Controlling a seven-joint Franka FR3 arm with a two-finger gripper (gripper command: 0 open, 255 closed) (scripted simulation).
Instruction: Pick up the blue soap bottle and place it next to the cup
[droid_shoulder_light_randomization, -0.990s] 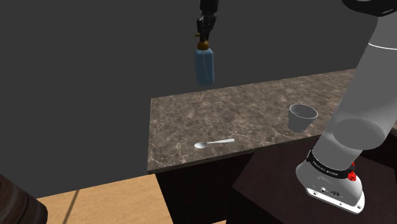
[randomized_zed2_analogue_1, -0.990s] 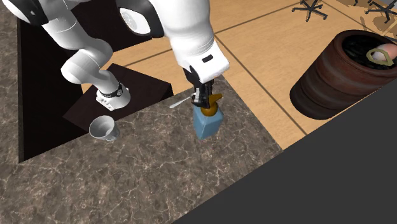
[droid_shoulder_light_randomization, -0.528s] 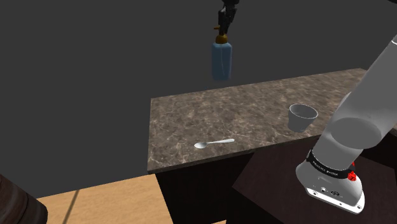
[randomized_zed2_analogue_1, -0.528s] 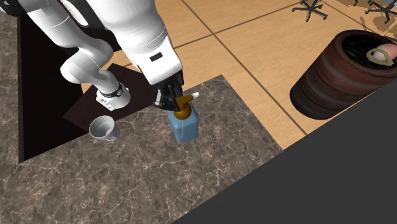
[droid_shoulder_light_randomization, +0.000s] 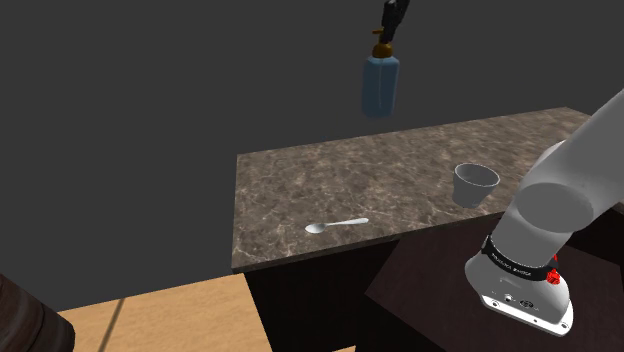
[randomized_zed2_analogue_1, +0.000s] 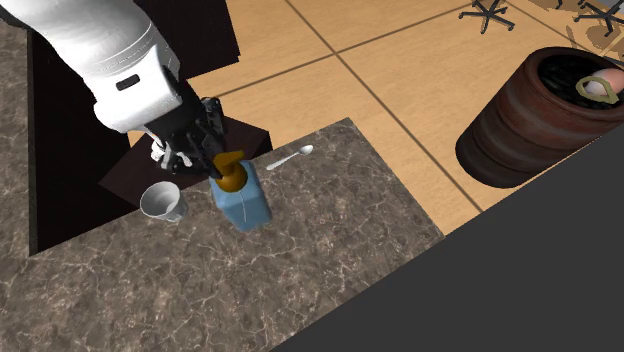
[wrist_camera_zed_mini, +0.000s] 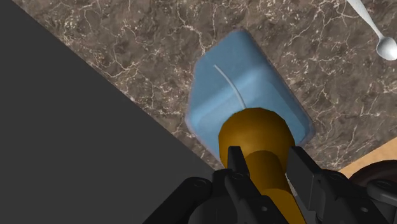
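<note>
Bottle: blue soap bottle (droid_shoulder_light_randomization: 379, 88) hangs high over the marble countertop (droid_shoulder_light_randomization: 290, 185), near its back edge, well above the cup (droid_shoulder_light_randomization: 475, 184).
Grip: gripper (wrist_camera_zed_mini: 264, 162) fingers clamp only its brown pump neck (wrist_camera_zed_mini: 257, 137).
Risk: the hanging body may swing or slip and topple the cup.
Room: bare stone around the cup; the spoon (droid_shoulder_light_randomization: 337, 225) lies near the front edge.

Dark, veined worktop (droid_shoulder_light_randomization: 300, 180) carrying two things.
A pale cup (droid_shoulder_light_randomization: 475, 184) stands upright toward the shoulder view's right; a white spoon (droid_shoulder_light_randomization: 336, 225) lies well apart, near the front edge.
</note>
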